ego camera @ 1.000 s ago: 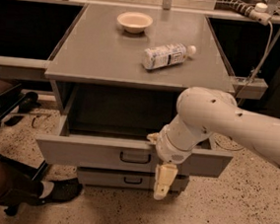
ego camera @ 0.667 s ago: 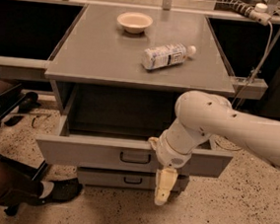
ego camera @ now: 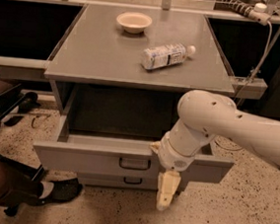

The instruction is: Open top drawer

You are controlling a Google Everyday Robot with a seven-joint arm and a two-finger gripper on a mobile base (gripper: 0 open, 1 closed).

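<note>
Gripper (ego camera: 166, 198) hangs at front edge of the pulled-out top drawer (ego camera: 96, 157), above open floor (ego camera: 241, 215); open and empty.

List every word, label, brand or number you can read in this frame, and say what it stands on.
No text here can be read.
Label on the lying bottle: printed, but too blurred to read.
Bowl: no marking.
Open top drawer and its black handle: no marking.
Gripper, hanging before the drawer front just right of the handle: no marking visible.
</note>
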